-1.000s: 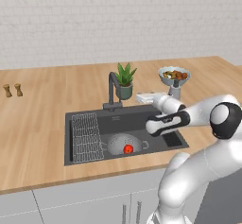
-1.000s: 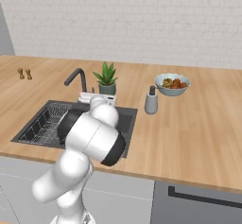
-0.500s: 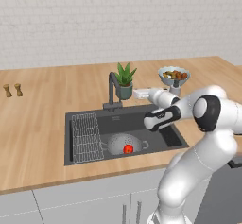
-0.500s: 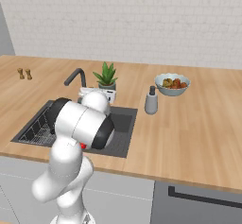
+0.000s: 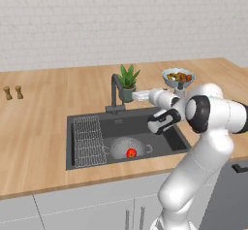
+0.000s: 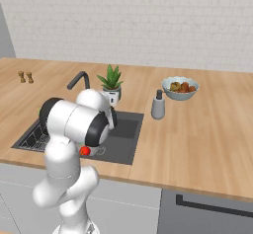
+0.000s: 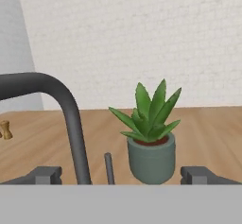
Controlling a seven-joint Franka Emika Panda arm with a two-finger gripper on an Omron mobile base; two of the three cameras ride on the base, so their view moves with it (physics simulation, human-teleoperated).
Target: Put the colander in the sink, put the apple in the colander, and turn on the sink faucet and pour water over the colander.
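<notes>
The silver-grey colander [image 5: 123, 148] sits in the dark sink [image 5: 169, 133], with the red apple [image 5: 131, 152] inside it. From the right base the apple [image 6: 85, 150] peeks out beside my arm. The dark faucet [image 5: 115, 92] stands at the sink's back edge, its spout bent over toward the basin. My gripper [image 5: 136, 96] hovers just right of the faucet, beside the potted plant, above the sink's back rim. The hand view has the faucet [image 7: 71, 114] and a thin lever rod [image 7: 109, 167] between my fingertips [image 7: 45, 175], which stand wide apart. My gripper [image 7: 123, 176] is open and holds nothing.
A green spiky plant [image 5: 127, 81] in a grey pot stands right behind the gripper. A wire grid rack [image 5: 88, 140] fills the sink's left part. A fruit bowl [image 5: 178, 77] and a grey soap dispenser [image 6: 158, 105] stand to the right. Small shakers [image 5: 13, 92] sit far left.
My arm has swung up and to the left, and the hand now points at the faucet and plant. The colander and apple have stayed put.
</notes>
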